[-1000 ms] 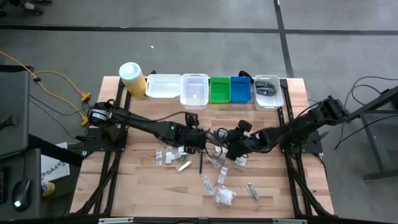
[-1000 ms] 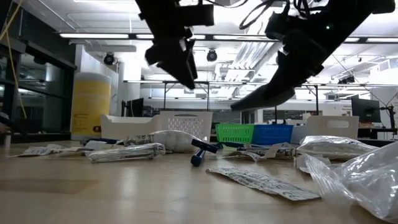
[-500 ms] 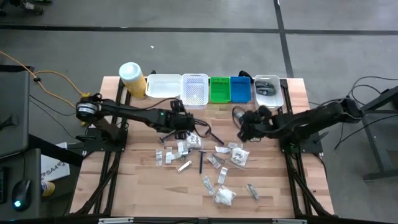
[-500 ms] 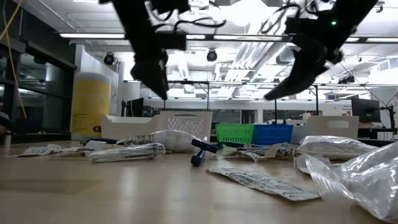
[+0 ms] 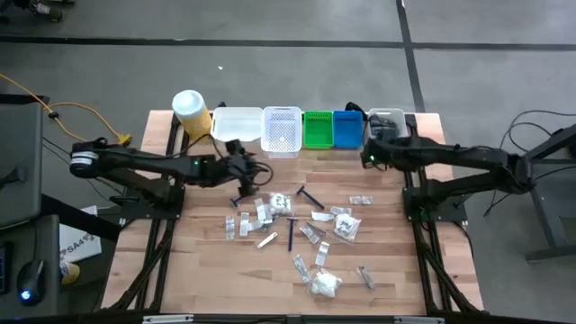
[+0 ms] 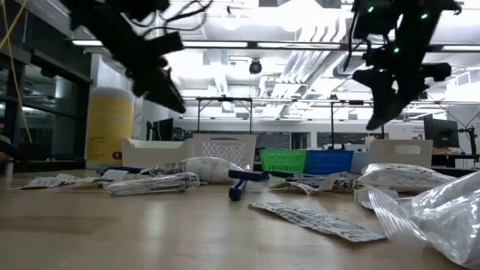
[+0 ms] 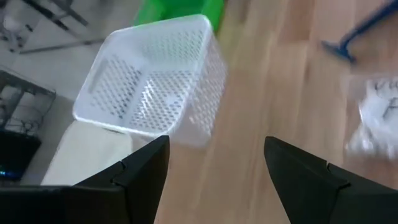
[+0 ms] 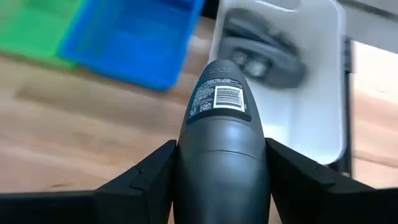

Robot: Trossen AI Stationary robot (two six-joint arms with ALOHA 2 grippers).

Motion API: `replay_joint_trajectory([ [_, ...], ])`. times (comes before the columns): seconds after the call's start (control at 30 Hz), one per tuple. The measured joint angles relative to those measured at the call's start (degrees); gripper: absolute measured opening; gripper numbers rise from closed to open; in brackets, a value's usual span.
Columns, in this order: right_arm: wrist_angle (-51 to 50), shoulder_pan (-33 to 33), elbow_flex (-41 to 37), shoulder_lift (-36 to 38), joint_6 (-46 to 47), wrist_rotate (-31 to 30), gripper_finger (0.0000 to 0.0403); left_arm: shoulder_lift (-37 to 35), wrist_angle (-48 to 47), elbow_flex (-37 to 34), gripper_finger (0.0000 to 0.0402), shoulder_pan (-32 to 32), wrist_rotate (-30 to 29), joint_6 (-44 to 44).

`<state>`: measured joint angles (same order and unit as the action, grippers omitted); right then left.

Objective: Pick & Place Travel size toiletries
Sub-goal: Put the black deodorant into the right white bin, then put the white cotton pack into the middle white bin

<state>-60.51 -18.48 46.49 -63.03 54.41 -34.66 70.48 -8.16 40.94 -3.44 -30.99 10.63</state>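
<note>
- My right gripper (image 8: 221, 186) is clamped on a dark grey, rounded plastic bottle (image 8: 222, 134) with a barcode label, and hangs near the far right corner of the wooden table (image 5: 207, 270).
- The bottle's long axis runs straight out between the fingers, its labelled end pointing at the white rectangular plastic bin (image 8: 311, 106) just ahead, where I see at least 2 similar dark items (image 8: 264, 56) already lying.
- I judge the drop turns on this: the bin lies forward of the bottle's tip, beside the blue bin (image 8: 134, 37), so a short advance should carry the bottle over the rim before letting go.
- My left gripper (image 7: 214, 171) has its fingers spread with nothing between them, above the table near the white perforated basket (image 7: 152, 93).
- The remaining toiletries, clear sachets (image 5: 342, 223) and thin dark-blue sticks (image 5: 292, 236), lie scattered mid-table, closer to the left arm.
- The right arm is the 1 carrying cargo now.
</note>
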Motion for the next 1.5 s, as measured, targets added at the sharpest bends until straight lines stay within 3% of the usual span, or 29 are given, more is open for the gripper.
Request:
replay_joint_trajectory([
  [0.3,-11.4,-10.9,6.1,-8.1,-0.2,2.6,0.0202,-4.6,2.6,-3.9,0.0260,0.1,0.6,-0.3],
  [0.67,-12.4,-20.7,7.2,-19.2,-1.7,4.4,0.0202,-5.0,2.2,-5.1,0.0260,0.1,2.0,-1.5],
  [0.83,-10.9,-22.4,7.2,-22.1,-2.0,3.4,0.0261,-5.0,2.0,-5.1,0.0260,0.1,2.4,-1.7],
  [0.93,-9.5,-22.9,7.2,-22.4,-2.2,3.3,0.0292,-5.0,2.0,-5.1,0.0260,0.1,2.4,-1.9],
  [1.07,-7.7,-22.9,7.2,-22.3,-2.8,3.0,0.0302,-5.0,2.0,-5.1,0.0260,0.1,2.5,-2.0],
  [1.37,-7.1,-20.4,7.2,-16.4,-5.2,3.7,0.0273,-5.0,2.0,-5.1,0.0260,0.1,2.6,-3.6],
  [1.5,-7.2,-17.2,7.2,-10.5,-6.9,7.9,0.0259,-5.0,1.9,-5.1,0.0260,0.1,2.6,-4.1],
])
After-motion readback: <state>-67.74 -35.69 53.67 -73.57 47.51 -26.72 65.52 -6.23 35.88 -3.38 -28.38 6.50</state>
